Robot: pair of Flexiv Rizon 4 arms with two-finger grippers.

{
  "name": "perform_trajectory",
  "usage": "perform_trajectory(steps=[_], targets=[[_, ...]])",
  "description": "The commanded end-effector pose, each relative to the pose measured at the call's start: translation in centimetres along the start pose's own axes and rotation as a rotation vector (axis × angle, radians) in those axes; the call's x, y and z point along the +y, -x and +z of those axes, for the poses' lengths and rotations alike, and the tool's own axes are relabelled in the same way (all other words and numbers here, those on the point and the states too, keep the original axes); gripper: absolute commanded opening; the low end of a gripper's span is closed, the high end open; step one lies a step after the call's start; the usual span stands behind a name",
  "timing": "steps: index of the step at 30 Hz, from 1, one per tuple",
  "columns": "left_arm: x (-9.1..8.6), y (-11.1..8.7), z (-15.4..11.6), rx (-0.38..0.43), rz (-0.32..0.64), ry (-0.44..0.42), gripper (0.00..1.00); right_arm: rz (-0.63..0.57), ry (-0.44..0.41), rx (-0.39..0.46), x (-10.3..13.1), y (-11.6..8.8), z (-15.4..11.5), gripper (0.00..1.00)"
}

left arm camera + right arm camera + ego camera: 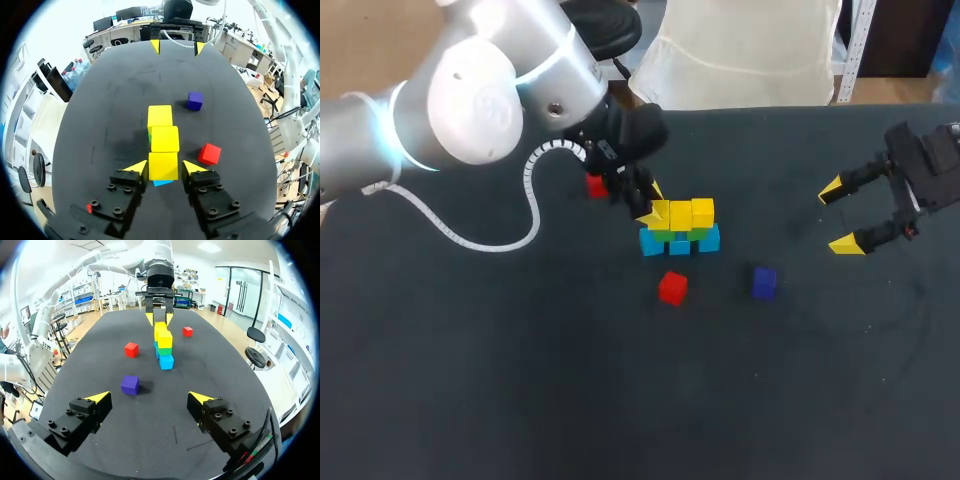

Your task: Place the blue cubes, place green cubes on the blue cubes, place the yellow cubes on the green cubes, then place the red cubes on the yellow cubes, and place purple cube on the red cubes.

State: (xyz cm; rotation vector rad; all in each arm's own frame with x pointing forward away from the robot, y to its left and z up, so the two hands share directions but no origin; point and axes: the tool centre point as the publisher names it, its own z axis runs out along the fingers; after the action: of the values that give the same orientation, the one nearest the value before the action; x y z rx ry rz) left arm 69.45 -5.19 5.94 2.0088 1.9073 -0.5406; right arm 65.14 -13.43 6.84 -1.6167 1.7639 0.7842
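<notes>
A three-layer wall stands mid-table: blue cubes (pixel 680 245) at the bottom, green cubes (pixel 681 235) on them, yellow cubes (pixel 682 213) on top. My left gripper (pixel 163 167) straddles the nearest yellow cube (pixel 163 165). Its yellow tips stand just off the cube's two sides, so it is open. One red cube (pixel 672 287) and the purple cube (pixel 764 282) lie in front of the wall. A second red cube (pixel 595 185) lies behind my left arm. My right gripper (pixel 840 216) hovers wide open at the right, with nothing between its fingers.
The dark table (pixel 520 380) has free room across its front and left. From the right wrist view, the purple cube (pixel 130 384) lies closest ahead, then the near end of the wall, with a red cube (pixel 131 349) beside the wall (pixel 164 347) and my left gripper (pixel 159 317) beyond.
</notes>
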Motion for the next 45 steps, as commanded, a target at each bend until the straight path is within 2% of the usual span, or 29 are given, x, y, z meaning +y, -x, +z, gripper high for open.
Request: perform_trajectory(steps=[1,2,4,6,10,16,21,28,31,34,40,45], targets=[[0.3,0.0,0.1,0.002,0.000,-0.009,0.50,-0.001,0.002,-0.002,-0.1,-0.1,0.1,1.00],[0.3,0.0,0.1,0.000,0.001,-0.011,0.55,-0.001,0.002,-0.002,-0.1,-0.1,0.1,1.00],[0.3,0.0,0.1,0.002,0.000,-0.013,0.75,-0.001,0.002,-0.002,-0.1,-0.1,0.1,1.00],[0.3,0.0,0.1,0.000,0.000,-0.013,0.88,-0.001,0.002,-0.002,-0.1,-0.1,0.1,1.00],[0.0,-0.3,-0.5,-0.017,-0.005,0.001,1.00,-0.001,0.002,-0.002,-0.1,-0.1,0.1,1.00],[-1.2,-0.7,-3.2,-0.021,-0.007,0.052,1.00,-0.001,0.002,-0.002,-0.1,-0.1,0.1,1.00],[-1.1,-1.6,-5.7,0.002,-0.023,0.096,1.00,-0.001,0.002,-0.002,-0.1,-0.1,0.1,1.00],[1.4,-3.9,-7.8,0.023,-0.095,0.146,1.00,-0.001,0.002,-0.002,-0.1,-0.1,0.1,1.00],[2.6,-4.9,-8.5,0.020,-0.153,0.180,1.00,-0.001,0.002,-0.002,-0.1,-0.1,0.1,1.00],[3.7,-5.7,-8.7,-0.012,-0.200,0.204,1.00,-0.001,0.002,-0.002,-0.1,-0.1,0.1,1.00],[6.4,-6.3,-7.8,-0.019,-0.209,0.233,1.00,-0.001,0.002,-0.002,-0.1,-0.1,0.1,1.00],[8.1,-6.4,-6.0,-0.013,-0.177,0.211,1.00,-0.001,0.002,-0.002,-0.1,-0.1,0.1,1.00]])
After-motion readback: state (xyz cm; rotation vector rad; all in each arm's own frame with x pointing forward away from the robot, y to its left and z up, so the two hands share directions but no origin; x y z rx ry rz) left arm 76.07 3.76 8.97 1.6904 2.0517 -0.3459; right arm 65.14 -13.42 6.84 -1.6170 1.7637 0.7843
